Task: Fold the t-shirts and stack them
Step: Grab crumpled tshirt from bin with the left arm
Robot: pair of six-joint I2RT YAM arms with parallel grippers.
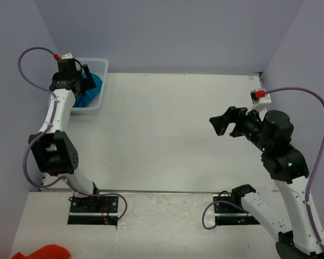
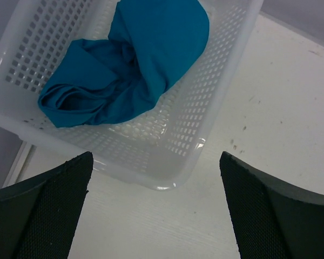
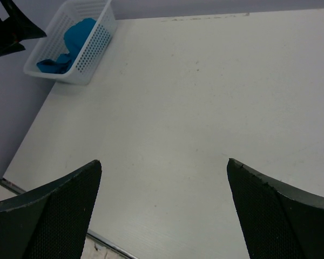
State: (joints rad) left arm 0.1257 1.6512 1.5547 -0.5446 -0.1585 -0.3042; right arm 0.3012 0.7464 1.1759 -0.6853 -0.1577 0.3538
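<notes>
My left jaws are spread wide and empty, above the near rim of the white mesh basket [image 2: 216, 108] at the far left corner of the desk [image 1: 167, 135]. My right jaws are equally wide and empty, over bare desk well apart from the basket. The teal t-shirts [image 2: 129, 65] lie crumpled inside the basket.

Risk: a pinch may catch several layers, or lift the light basket if fabric snags the mesh.

Not determinable: how many shirts form the bundle. The collar, label and sleeves are lost in the folds. From above, my left arm covers part of the basket.
</notes>
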